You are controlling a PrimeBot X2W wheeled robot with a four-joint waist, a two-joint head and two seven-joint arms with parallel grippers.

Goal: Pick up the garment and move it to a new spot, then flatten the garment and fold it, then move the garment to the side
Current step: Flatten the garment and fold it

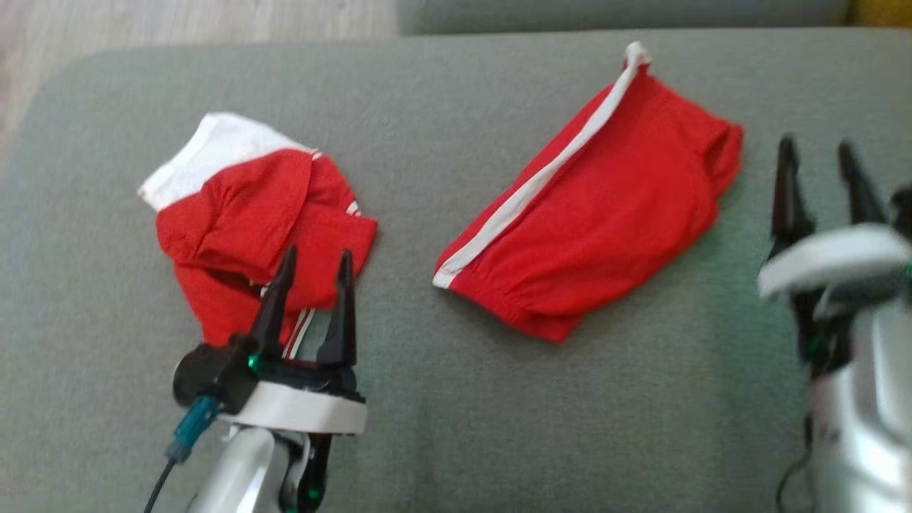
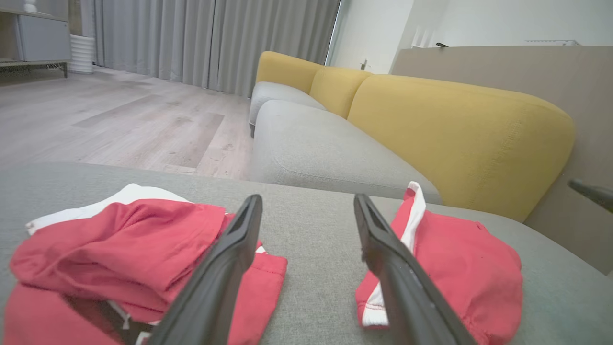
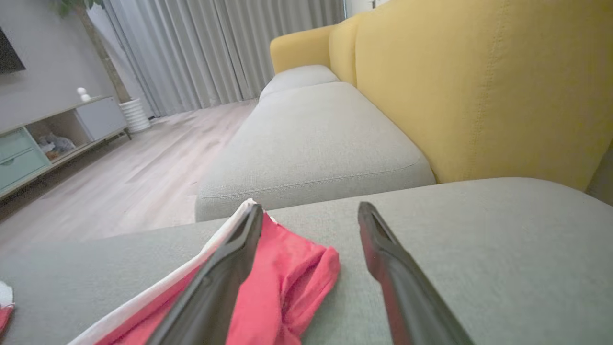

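While both arms reach in from the near edge of the grey cushion [image 1: 456, 427], their fingers point toward its far edge and neither holds anything. The left gripper [image 1: 317, 254] sits near the left end of the near edge, its forearm rising from below, its wrist roughly level and its jaws spread wide. In the head view its two dark fingers lie over the near right part of the crumpled garment [image 1: 242, 214]; whether they touch the cloth cannot be told. That garment is red with a white panel at its far left corner and lies bunched on the left half of the cushion. The folded garment [image 1: 605, 214], red with a white stripe along its left side, lies flat and slanted on the right half, well apart from the crumpled one, one end near the far edge. The right gripper [image 1: 816, 146] is by the right edge, just beside the folded garment's right end and clear of it, jaws likewise spread. Beyond the far edge are a grey and yellow sofa [image 2: 459, 124] and a wooden floor [image 2: 119, 124].
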